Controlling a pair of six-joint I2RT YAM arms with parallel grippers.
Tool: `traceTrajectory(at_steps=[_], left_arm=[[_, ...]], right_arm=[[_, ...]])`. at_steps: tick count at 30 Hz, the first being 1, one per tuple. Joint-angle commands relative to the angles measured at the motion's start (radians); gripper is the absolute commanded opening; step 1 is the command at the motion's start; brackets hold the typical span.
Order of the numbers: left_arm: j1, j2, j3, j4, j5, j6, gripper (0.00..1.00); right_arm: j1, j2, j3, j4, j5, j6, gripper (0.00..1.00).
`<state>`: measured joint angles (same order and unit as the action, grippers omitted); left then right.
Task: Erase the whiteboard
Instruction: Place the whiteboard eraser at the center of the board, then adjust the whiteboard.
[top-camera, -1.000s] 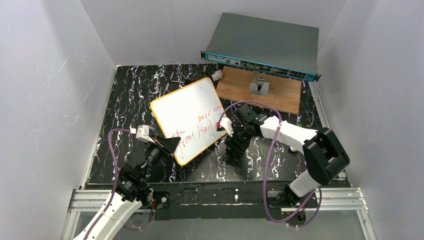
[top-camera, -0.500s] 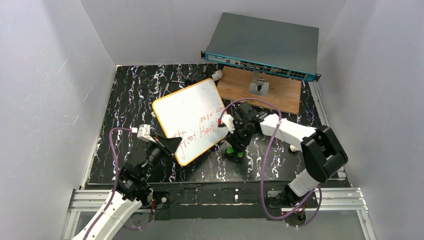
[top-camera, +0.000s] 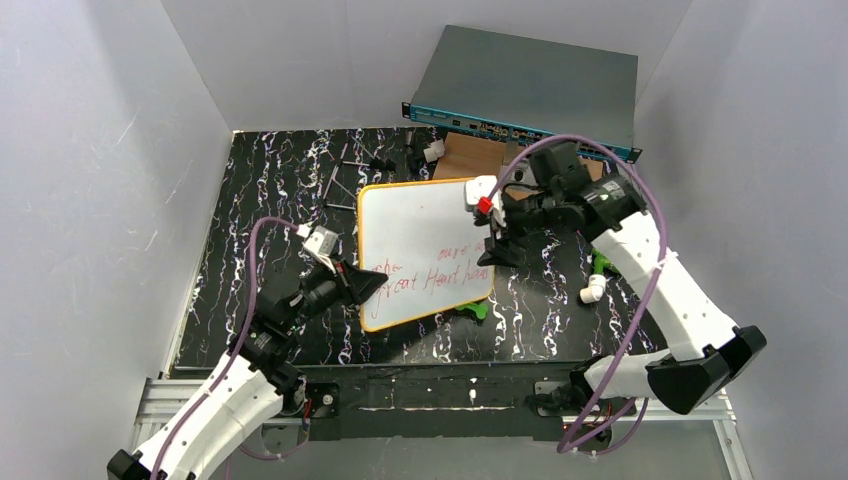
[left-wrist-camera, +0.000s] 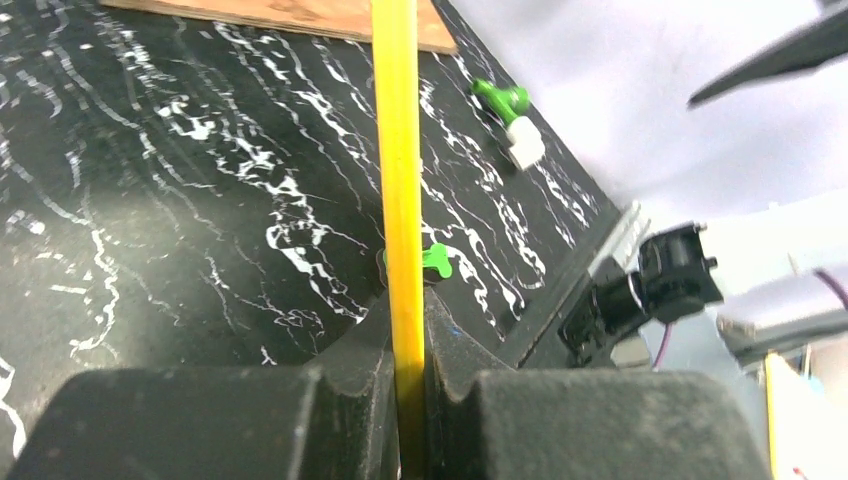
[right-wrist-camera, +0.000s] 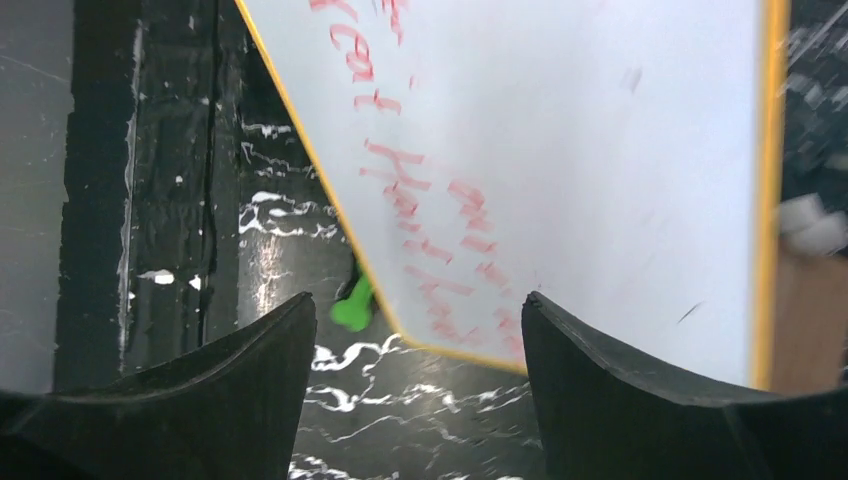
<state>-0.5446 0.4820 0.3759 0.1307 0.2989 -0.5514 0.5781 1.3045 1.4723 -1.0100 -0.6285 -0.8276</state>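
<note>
Nearest, the left claw (left-wrist-camera: 405, 400) is pressed together on the thin yellow frame at the near-left edge of the whiteboard (top-camera: 425, 240). The board is held up above mid-surface (top-camera: 270, 200), its red writing (top-camera: 432, 275) unerased. That narrow pinch could slip or let the board swing onto the green peg (top-camera: 472, 309). Farther right, the right claw (right-wrist-camera: 415, 305) hangs spread and empty over the board; wiping without an eraser may only smear.

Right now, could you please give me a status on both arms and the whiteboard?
Left fingers shut on whiteboard edge. Right fingers open, empty, above the board. Red writing not erased. Small green part by the near edge.
</note>
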Motion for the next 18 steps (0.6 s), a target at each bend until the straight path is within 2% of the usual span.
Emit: traceTrajectory(at_steps=[1,7,14,18], left_arm=[[0.000,0.051,0.111,0.139,0.218,0.157,0.00],[0.000,0.197,0.199,0.165,0.362,0.290,0.00],[0.002,0.333,0.284,0.154,0.412,0.376,0.00],[0.003,0.364,0.294,0.168,0.432,0.394,0.00]], right_arm=[[-0.007,0.020,0.170,-0.240,-0.113,-0.148,0.81],[-0.091,0.129,0.443,-0.322,-0.100,-0.094,0.82],[-0.178,0.240,0.552,-0.351,-0.098,-0.070,0.82],[-0.189,0.308,0.535,-0.367,-0.084,-0.094,0.81]])
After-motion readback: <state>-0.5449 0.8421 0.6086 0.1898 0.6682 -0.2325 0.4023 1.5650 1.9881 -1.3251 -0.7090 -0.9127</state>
